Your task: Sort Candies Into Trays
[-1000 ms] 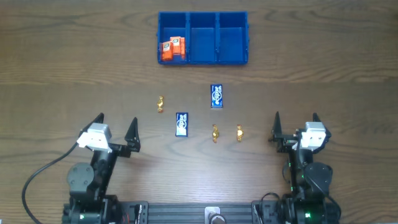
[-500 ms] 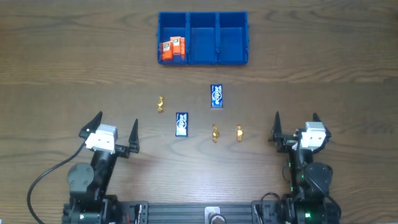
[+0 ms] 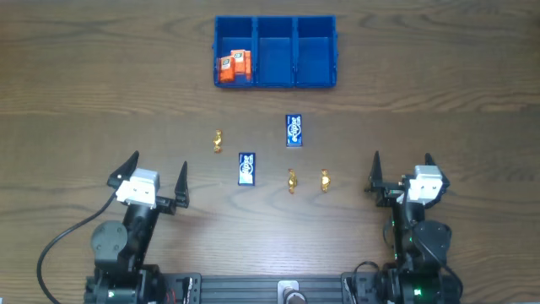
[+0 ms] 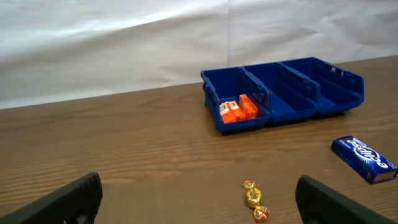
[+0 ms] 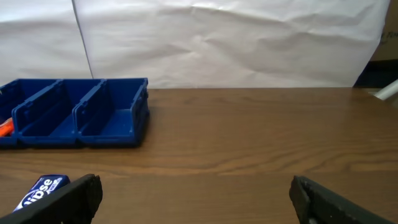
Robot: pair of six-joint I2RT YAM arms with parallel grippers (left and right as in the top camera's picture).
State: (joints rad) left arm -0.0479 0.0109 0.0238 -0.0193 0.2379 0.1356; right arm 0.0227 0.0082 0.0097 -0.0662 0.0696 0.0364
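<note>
1. Top view: the blue tray [image 3: 275,18] is sitting at the far side of the tabletop [image 3: 439,101], with orange candies [image 3: 234,67] lying in its left compartment. Two blue bars [image 3: 294,130] and three gold candies [image 3: 218,140] are lying loose between the tray and the arms. The left pincer [image 3: 159,162] and right pincer [image 3: 402,159] are both hanging spread wide and empty near their bases. Sorting looks barely begun, and the next move is calling for a reach down onto one loose candy.
2. Left wrist view: the left pincer [image 4: 199,211] is framing a gold candy [image 4: 254,199] just ahead, its twisted wrapper reading clearly here. A blue bar [image 4: 364,158] is lying off to one side.
3. Right wrist view: the right pincer [image 5: 193,205] is facing open tabletop. The tray's wall height [image 5: 106,127] is showing, which the overhead cannot give, and a blue bar [image 5: 42,190] is lying near one finger.
</note>
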